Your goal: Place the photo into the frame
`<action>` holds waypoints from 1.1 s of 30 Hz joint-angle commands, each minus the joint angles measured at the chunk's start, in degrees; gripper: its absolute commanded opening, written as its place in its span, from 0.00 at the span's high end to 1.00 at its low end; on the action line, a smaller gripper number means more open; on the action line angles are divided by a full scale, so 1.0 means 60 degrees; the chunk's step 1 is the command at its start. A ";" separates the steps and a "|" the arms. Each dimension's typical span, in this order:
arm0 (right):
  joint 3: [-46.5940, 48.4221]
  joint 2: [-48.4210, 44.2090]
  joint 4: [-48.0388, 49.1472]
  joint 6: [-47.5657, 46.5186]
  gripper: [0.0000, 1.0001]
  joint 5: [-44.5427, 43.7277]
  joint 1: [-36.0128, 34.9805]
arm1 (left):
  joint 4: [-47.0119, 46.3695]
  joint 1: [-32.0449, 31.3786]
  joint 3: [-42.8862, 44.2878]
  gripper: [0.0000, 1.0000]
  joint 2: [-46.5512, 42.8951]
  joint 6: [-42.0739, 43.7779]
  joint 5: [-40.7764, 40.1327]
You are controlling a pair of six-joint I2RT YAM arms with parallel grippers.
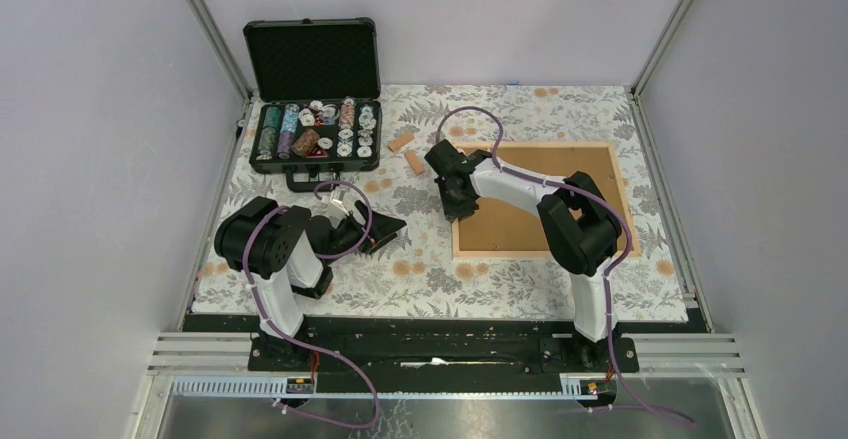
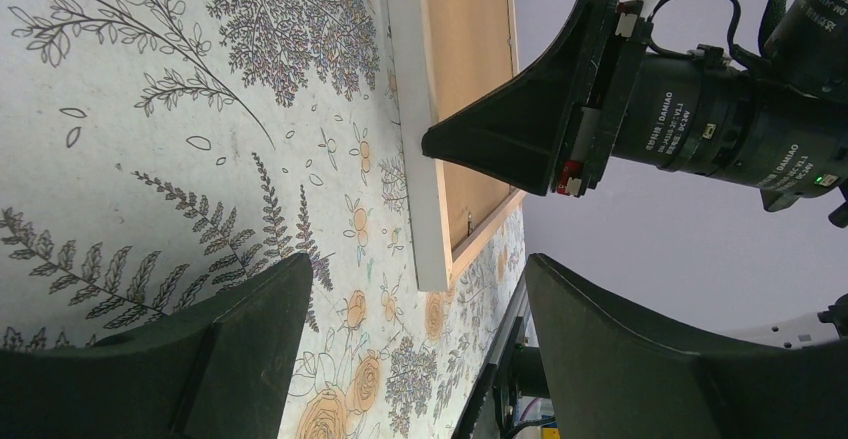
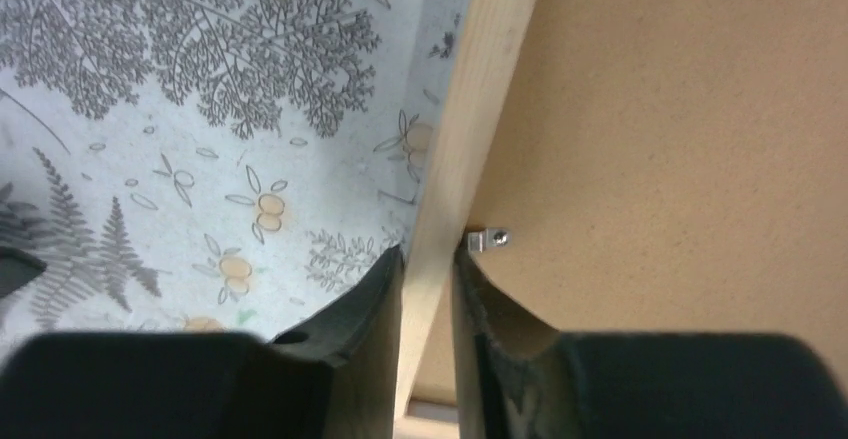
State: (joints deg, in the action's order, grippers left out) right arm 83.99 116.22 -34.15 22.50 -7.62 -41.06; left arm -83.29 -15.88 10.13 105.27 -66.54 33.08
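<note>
The frame (image 1: 500, 255) lies flat on the right half of the floral tablecloth (image 1: 430, 269), back side up, with a plain brown backing board (image 1: 560, 164) filling its opening. Its pale wooden strips run parallel to the table edges.

The right gripper (image 3: 428, 259) reaches down to the frame's left-hand strip, about midway along it. In the right wrist view its two black fingers (image 3: 370, 294) straddle the strip, one on the cloth side and one on the board side, both tips pressed against the wood, so the pincer is closed on the frame's strip. A small metal clip (image 3: 490, 240) sits on the backing board just beside the inner fingertip.

The left gripper (image 1: 388, 236) hangs low over the cloth left of the frame and apart from it, pointing towards the right arm. Its jaws stand wide open with nothing between them. The left wrist view looks past them to the frame's near corner and the right gripper at the strip.

At the far left of the table an open black case of poker chips (image 1: 315, 134) rests on the cloth. Two small wooden blocks (image 1: 402, 142) lie between the case and the frame's far left corner, near one another but not touching
</note>
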 commanded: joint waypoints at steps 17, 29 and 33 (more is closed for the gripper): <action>-0.0713 -0.2195 0.0312 0.0661 0.39 0.0820 -0.0251 | -0.1383 0.0043 0.0062 0.18 0.0062 -0.0013 0.0170; -0.4499 -0.6145 -0.0067 0.0849 0.00 -0.2086 -0.0081 | -0.1374 0.0025 0.0040 0.18 -0.0070 0.0085 0.0120; -0.5676 -0.7273 -0.0445 0.2809 0.00 -0.3312 0.1170 | -0.1368 0.0017 0.0040 0.18 -0.0061 0.0090 0.0115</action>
State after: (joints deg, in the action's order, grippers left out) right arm 54.48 78.00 -34.26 28.21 -16.16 -40.38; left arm -83.31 -15.88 10.13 105.25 -66.50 33.08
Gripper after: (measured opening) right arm 0.994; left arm 0.823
